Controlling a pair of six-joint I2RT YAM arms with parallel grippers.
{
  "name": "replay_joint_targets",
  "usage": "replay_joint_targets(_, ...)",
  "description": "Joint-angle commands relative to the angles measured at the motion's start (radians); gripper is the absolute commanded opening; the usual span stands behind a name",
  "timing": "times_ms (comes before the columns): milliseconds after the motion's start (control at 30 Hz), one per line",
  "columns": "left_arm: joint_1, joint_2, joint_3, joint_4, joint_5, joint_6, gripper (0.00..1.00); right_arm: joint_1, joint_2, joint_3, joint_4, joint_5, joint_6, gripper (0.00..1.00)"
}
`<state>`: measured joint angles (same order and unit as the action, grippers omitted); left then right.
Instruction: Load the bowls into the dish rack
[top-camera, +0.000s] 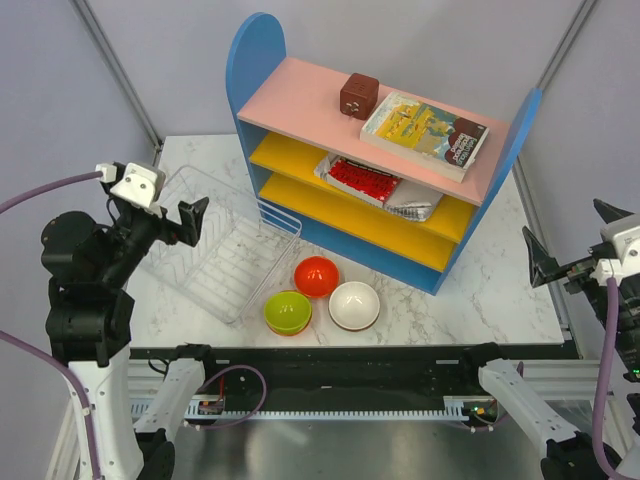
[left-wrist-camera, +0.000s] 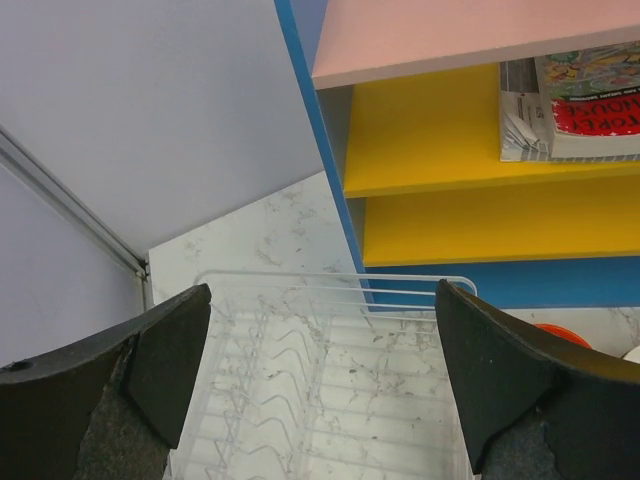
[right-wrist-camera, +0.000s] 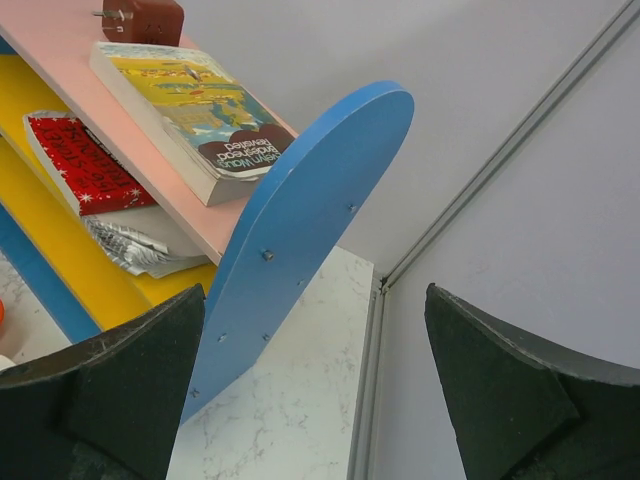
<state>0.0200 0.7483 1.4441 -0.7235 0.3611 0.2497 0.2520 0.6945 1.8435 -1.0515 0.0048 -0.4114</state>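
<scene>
Bowls (top-camera: 354, 305) look light, rigid, glossy and probably slippery; a rim pinch suits them. Left claw (left-wrist-camera: 320, 290) and right claw (right-wrist-camera: 312, 292) both gape wide, empty.

**One high camera, two riding the wrists**

The top camera hangs above and behind the arm bases. It looks down and forward, far enough back to take in the whole table (top-camera: 480, 290), with the dish rack (top-camera: 225, 250) at 9 o'clock and the blue shelf unit (top-camera: 380, 150) at 12.

The left wrist camera sits high over the rack (left-wrist-camera: 320, 400). It faces the unit's left end (left-wrist-camera: 315, 150) at 12 o'clock.

The right wrist camera tilts downward near the unit's right side panel (right-wrist-camera: 300, 220), with the book (right-wrist-camera: 190, 110) at 10 o'clock.

All three views share the shelf unit. Only the top and left wrist views share the rack.
</scene>
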Motion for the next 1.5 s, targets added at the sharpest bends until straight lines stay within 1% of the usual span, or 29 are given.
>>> replay_joint_targets(0,0.000,0.014,-0.008,0.030,-0.010,-0.027,1.00,0.007,0.054,-0.022,0.013,0.014,0.002,0.98)
replay_joint_targets(300,0.000,0.028,-0.033,0.033,-0.007,-0.010,1.00,0.009,0.071,-0.087,0.062,0.017,-0.018,0.98)
replay_joint_targets(467,0.000,0.045,-0.054,0.053,0.033,0.008,1.00,0.009,0.076,-0.121,0.068,0.030,-0.043,0.98)
replay_joint_targets(533,0.000,0.055,-0.096,0.090,0.061,0.016,1.00,0.009,0.074,-0.144,0.071,0.047,-0.046,0.98)
replay_joint_targets(600,0.000,0.088,-0.137,0.122,0.084,0.040,1.00,0.009,0.074,-0.188,0.067,0.064,-0.047,0.98)
replay_joint_targets(700,0.000,0.138,-0.185,0.157,0.078,0.069,1.00,0.009,0.060,-0.265,0.065,0.072,-0.052,0.98)
replay_joint_targets(967,0.000,0.276,-0.283,0.349,0.099,0.089,1.00,0.007,0.036,-0.463,0.079,0.011,-0.063,0.98)
replay_joint_targets(1233,-0.008,0.463,-0.292,0.495,0.162,0.100,1.00,0.007,0.091,-0.589,0.183,-0.045,-0.047,0.98)
replay_joint_targets(1267,-0.040,0.480,-0.295,0.528,0.167,0.102,1.00,0.007,0.097,-0.611,0.195,-0.048,-0.047,0.98)
replay_joint_targets(1467,-0.058,0.586,-0.269,0.584,0.179,0.117,1.00,0.009,0.157,-0.714,0.318,-0.045,-0.038,0.98)
